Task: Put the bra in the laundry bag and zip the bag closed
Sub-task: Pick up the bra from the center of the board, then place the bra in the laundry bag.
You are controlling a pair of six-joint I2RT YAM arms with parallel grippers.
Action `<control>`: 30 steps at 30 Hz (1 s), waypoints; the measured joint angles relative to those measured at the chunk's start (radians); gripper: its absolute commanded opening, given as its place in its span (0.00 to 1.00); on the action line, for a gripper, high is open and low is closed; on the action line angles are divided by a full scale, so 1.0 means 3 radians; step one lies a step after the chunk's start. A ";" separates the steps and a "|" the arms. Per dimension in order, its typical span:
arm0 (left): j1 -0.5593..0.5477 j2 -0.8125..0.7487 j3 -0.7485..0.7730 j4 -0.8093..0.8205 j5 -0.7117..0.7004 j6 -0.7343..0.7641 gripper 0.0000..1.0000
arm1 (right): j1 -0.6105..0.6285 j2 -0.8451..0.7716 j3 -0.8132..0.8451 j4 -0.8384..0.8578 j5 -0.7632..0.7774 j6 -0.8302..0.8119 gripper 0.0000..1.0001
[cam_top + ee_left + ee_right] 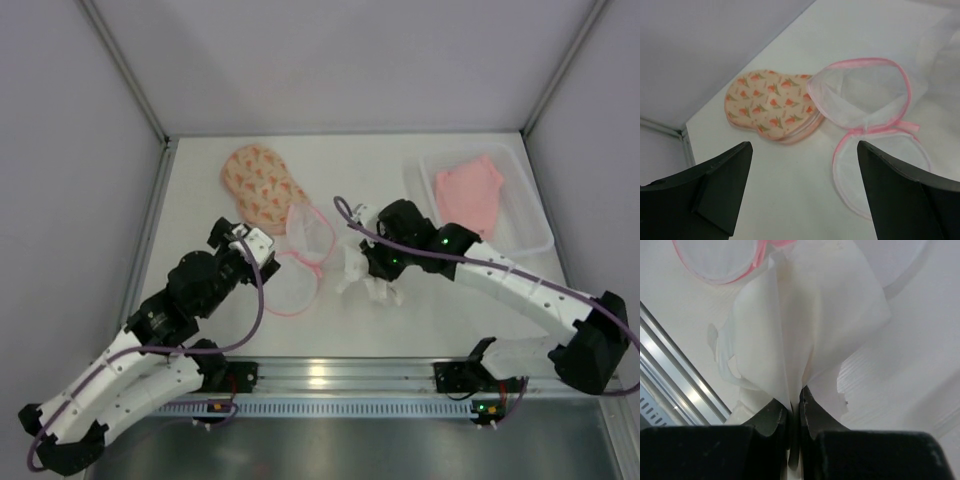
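No legible text, label, brand, number or sign was found in any of the three views. The bra carried only a small red-orange flower print on peach fabric, with no lettering among it. The white sheet [810, 315] in the right wrist view was plain, with no marking that could be read.

bra printed cloth; white sheet [810, 325] smooth, matt

Pink cloth [468, 192] lies in clear tray [533, 236]; mesh laundry bag [260, 183] lies open.
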 measured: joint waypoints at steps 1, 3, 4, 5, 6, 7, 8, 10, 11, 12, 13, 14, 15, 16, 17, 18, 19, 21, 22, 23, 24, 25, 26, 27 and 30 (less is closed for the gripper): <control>0.0080 0.0032 0.0000 -0.0043 0.0027 -0.0083 0.93 | -0.0104 -0.0093 0.0001 -0.0020 -0.0066 -0.0042 0.00; 0.0258 0.0141 0.0001 -0.0146 0.0159 -0.0259 0.94 | -0.0242 -0.0226 0.0031 -0.0090 -0.0192 -0.0092 0.00; 0.0338 0.0214 0.0008 -0.0187 0.0240 -0.0328 0.94 | -0.0294 -0.0257 0.0080 -0.0146 -0.0263 -0.0111 0.00; 0.0435 0.0334 0.0019 -0.0239 0.0345 -0.0408 0.96 | -0.0331 -0.0264 0.0150 -0.0186 -0.0324 -0.0132 0.00; 0.0505 0.0441 0.0029 -0.0280 0.0429 -0.0465 0.97 | -0.0365 -0.0257 0.0268 -0.0224 -0.0402 -0.0148 0.00; 0.0604 0.0598 0.0052 -0.0327 0.0547 -0.0530 0.97 | -0.0395 -0.0225 0.0403 -0.0270 -0.0478 -0.0161 0.00; 0.0753 0.0764 0.0083 -0.0354 0.0752 -0.0576 0.97 | -0.0418 -0.0186 0.0563 -0.0292 -0.0552 -0.0168 0.00; 0.1147 0.1167 0.0170 -0.0416 0.1195 -0.0659 0.97 | -0.0456 -0.0093 0.0888 -0.0308 -0.0688 -0.0163 0.00; 0.1428 0.1399 0.0225 -0.0441 0.1498 -0.0689 0.97 | -0.0470 -0.0037 0.1062 -0.0287 -0.0762 -0.0151 0.00; 0.1638 0.1597 0.0271 -0.0451 0.1662 -0.0701 0.97 | -0.0479 0.0011 0.1209 -0.0264 -0.0839 -0.0127 0.00; 0.1857 0.1803 0.0328 -0.0458 0.1817 -0.0715 0.96 | -0.0481 0.0074 0.1350 -0.0251 -0.0916 -0.0100 0.00; 0.2036 0.2001 0.0374 -0.0458 0.1971 -0.0722 0.96 | -0.0483 0.0144 0.1493 -0.0209 -0.1001 -0.0072 0.00; 0.2136 0.2140 0.0401 -0.0463 0.2076 -0.0726 0.94 | -0.0483 0.0216 0.1597 -0.0168 -0.1073 -0.0047 0.00; 0.2199 0.2294 0.0431 -0.0478 0.2219 -0.0724 0.91 | -0.0483 0.0304 0.1694 -0.0128 -0.1144 -0.0023 0.00; 0.2220 0.2431 0.0454 -0.0486 0.2372 -0.0712 0.90 | -0.0483 0.0401 0.1784 -0.0086 -0.1213 -0.0006 0.00; 0.2225 0.2533 0.0467 -0.0495 0.2506 -0.0687 0.90 | -0.0483 0.0500 0.1849 -0.0034 -0.1269 0.0013 0.00; 0.2239 0.2633 0.0478 -0.0509 0.2664 -0.0660 0.88 | -0.0483 0.0614 0.1902 0.0006 -0.1330 0.0027 0.00; 0.2266 0.2817 0.0479 -0.0525 0.2931 -0.0590 0.86 | -0.0483 0.0793 0.1952 0.0060 -0.1395 0.0048 0.00; 0.2284 0.2892 0.0479 -0.0528 0.3017 -0.0567 0.83 | -0.0483 0.0905 0.1970 0.0074 -0.1431 0.0053 0.00; 0.2317 0.2993 0.0479 -0.0528 0.3110 -0.0540 0.83 | -0.0483 0.0984 0.1974 0.0092 -0.1451 0.0064 0.00; 0.2347 0.3070 0.0479 -0.0523 0.3175 -0.0515 0.83 | -0.0483 0.1077 0.1974 0.0095 -0.1476 0.0078 0.00; 0.2379 0.3133 0.0479 -0.0518 0.3218 -0.0501 0.83 | -0.0483 0.1143 0.1974 0.0095 -0.1492 0.0103 0.00; 0.2422 0.3204 0.0477 -0.0511 0.3268 -0.0488 0.83 | -0.0483 0.1218 0.1975 0.0098 -0.1509 0.0126 0.00; 0.2478 0.3274 0.0474 -0.0504 0.3314 -0.0476 0.83 | -0.0483 0.1277 0.1981 0.0097 -0.1526 0.0140 0.00; 0.2599 0.3417 0.0468 -0.0464 0.3404 -0.0420 0.83 | -0.0483 0.1382 0.1991 0.0123 -0.1569 0.0192 0.00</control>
